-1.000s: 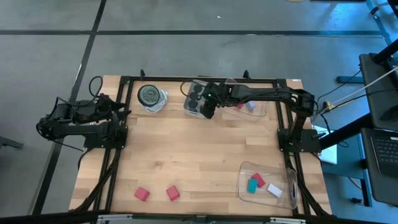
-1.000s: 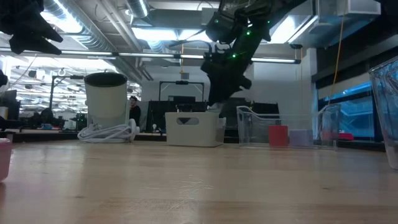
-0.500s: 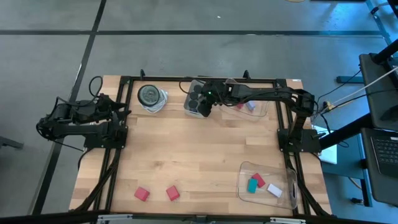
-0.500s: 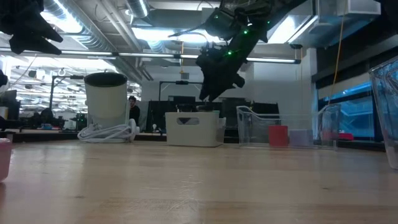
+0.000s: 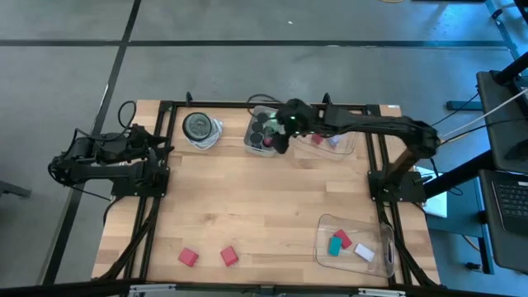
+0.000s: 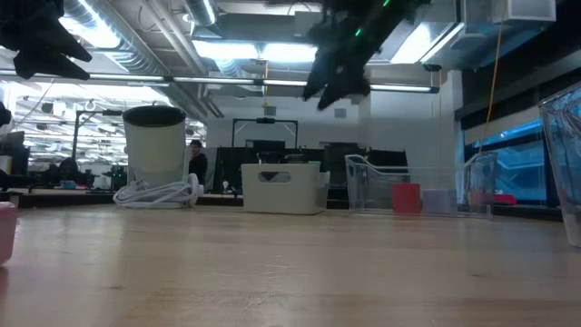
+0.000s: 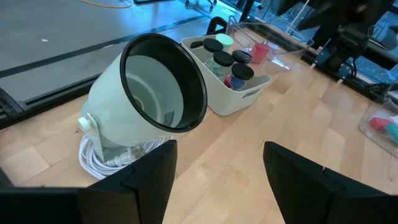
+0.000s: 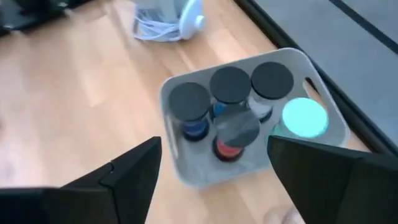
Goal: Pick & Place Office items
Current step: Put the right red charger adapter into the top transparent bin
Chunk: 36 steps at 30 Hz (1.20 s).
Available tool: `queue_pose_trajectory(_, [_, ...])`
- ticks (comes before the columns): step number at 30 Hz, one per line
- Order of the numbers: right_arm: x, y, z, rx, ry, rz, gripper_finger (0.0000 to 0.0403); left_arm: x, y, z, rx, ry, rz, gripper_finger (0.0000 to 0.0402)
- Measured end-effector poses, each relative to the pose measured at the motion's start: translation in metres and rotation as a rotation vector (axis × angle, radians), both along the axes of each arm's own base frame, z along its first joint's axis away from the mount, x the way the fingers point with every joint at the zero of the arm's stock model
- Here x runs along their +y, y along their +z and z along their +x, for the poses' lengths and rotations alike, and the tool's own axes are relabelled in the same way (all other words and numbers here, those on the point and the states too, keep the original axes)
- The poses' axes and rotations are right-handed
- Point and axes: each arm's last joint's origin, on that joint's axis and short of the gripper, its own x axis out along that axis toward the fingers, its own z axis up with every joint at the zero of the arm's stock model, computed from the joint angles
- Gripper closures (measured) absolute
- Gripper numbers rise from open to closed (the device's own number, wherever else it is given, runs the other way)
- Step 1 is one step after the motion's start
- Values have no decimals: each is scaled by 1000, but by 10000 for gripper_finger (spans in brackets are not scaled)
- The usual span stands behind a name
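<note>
Right claw [image 8: 211,168] spread, empty, above white bin [image 8: 186,177] of dark-capped cylinders [image 8: 230,84]. Bin contents hidden in low view. Left claw [image 7: 217,168] spread at counter's [image 5: 264,206] left edge.

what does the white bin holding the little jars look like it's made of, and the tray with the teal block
The white bin looks like matte molded plastic: opaque, rounded rim, cut-out handle. The jars inside seem plastic too, with dull dark caps and one bright green. The tray with the teal block appears clear glossy plastic; the wood shows through.
</note>
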Motion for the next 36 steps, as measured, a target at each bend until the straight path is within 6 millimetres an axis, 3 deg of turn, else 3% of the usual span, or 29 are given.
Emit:
queue_pose_trajectory(5, [28, 35, -25, -49, 60, -6, 121, 0, 0, 0, 0, 0, 0, 164])
queue_pose_trajectory(11, [72, 55, -40, -98, 147, 28, 134, 0, 0, 0, 0, 0, 0, 164])
queue_pose_trajectory(19, [135, 62, -52, -112, 254, 83, 141, 3, 2, -1, -34, 108, 14, 164])
queue_pose_trajectory(27, [167, 61, -60, -122, 242, 93, 141, 4, 11, 3, -160, 159, 9, 164])
queue_pose_trajectory(31, [174, 61, -62, -125, 250, 107, 141, -2, 26, 20, -293, -112, -23, 164])
queue_pose_trajectory(36, [177, 61, -63, -129, 250, 95, 141, -8, 37, 74, -485, -451, 29, 164])
